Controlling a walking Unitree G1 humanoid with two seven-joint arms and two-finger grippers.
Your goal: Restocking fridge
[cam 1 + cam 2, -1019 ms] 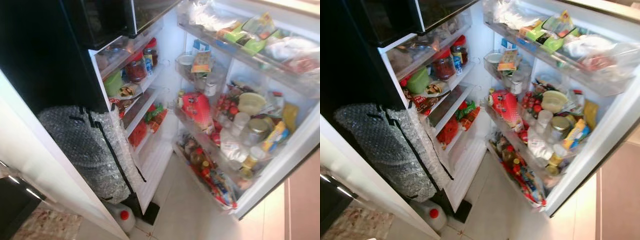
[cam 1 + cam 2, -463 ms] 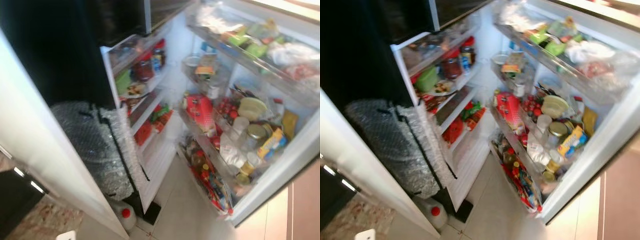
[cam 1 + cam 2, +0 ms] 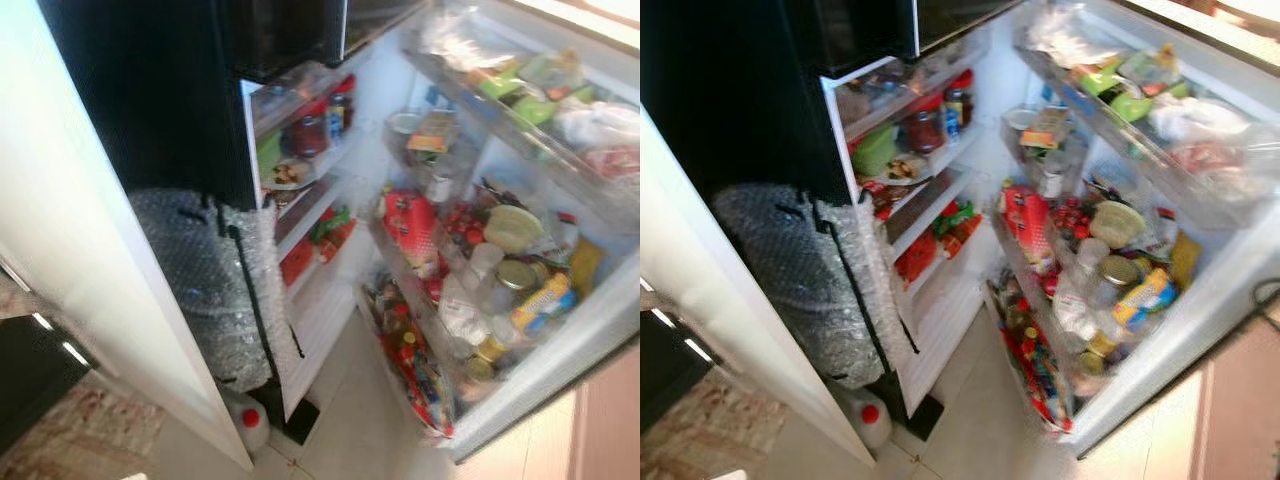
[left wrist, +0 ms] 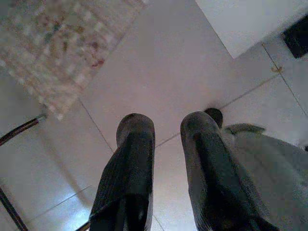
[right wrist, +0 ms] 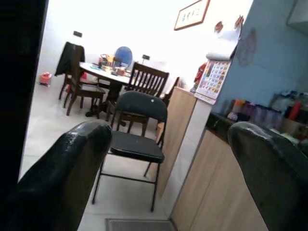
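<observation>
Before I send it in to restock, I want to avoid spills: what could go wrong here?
1. The fridge door shelves are crammed; the yellow packet and jars could get knocked out by an arm reaching in.
2. A white jug with a red cap stands on the floor beside the fridge's foot, an obstacle when stepping closer.
3. The head views are blurred, so aiming now is probably unreliable.

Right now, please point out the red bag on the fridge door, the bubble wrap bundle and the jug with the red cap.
red bag [image 3: 1026,226], right eye view, middle of its front.
bubble wrap bundle [image 3: 790,270], right eye view, its left half.
jug [image 3: 871,416], right eye view, its red cap.
</observation>
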